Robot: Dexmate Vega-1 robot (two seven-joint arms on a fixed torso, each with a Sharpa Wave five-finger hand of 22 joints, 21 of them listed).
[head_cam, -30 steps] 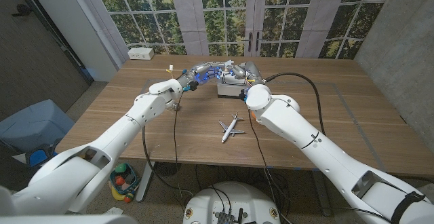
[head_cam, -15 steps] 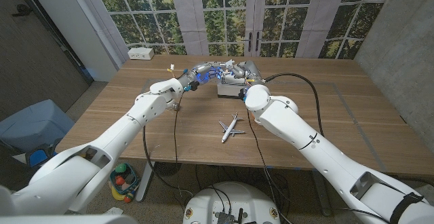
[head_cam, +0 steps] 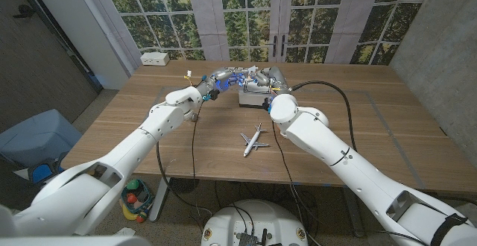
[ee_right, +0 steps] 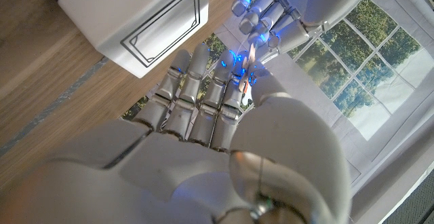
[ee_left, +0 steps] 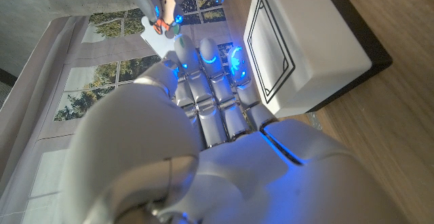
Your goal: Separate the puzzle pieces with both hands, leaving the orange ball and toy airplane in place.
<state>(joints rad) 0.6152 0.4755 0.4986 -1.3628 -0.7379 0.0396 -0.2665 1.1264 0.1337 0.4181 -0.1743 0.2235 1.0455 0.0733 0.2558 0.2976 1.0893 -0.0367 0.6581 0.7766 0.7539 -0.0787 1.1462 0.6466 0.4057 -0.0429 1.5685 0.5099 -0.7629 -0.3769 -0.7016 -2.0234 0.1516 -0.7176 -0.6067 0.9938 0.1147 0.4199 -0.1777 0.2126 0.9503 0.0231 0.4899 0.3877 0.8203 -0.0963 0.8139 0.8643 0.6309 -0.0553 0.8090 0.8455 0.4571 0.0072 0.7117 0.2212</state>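
Both hands meet at the far middle of the table, raised above the white box. The left hand and right hand seem to pinch the joined puzzle pieces between them — likely braced to pull apart, though the grip is hard to tell. Toy airplane lies nearer, well apart, untouched. The orange ball I can't pick out on the table.

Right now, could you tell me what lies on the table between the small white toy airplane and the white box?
Only bare wooden table lies between the small white toy airplane and the white box in the head view; the right forearm passes alongside.
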